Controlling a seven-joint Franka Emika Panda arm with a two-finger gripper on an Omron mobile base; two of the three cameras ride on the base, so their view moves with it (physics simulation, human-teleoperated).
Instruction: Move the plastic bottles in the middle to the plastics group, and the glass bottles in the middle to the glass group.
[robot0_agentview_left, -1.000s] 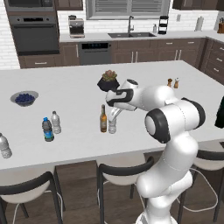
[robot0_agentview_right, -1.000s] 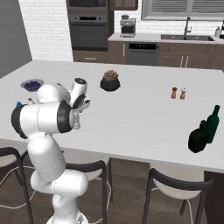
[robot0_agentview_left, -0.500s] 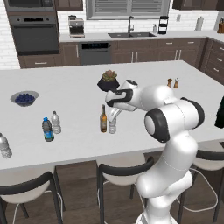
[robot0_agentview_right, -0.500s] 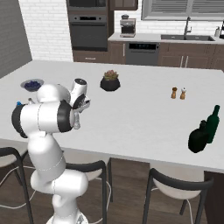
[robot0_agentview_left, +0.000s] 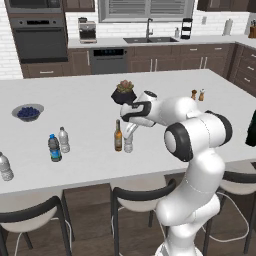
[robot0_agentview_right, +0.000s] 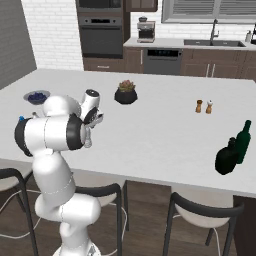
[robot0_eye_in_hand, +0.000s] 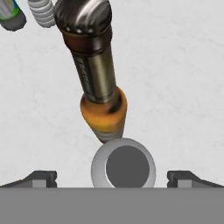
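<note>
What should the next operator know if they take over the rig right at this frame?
Gripper: open, jaws wide, directly above a small bottle mid-counter, holding nothing.
Amber glass bottle: upright just beside that small bottle, untouched.
Blue-capped bottle and a clear water bottle: standing together further left on the counter.
Another clear water bottle: near the counter's left edge.
Dark green bottles: at the far right end.
Done: nothing looks sorted yet.
Left: grasp the small bottle below the gripper and move it, then the amber one and any others.
</note>
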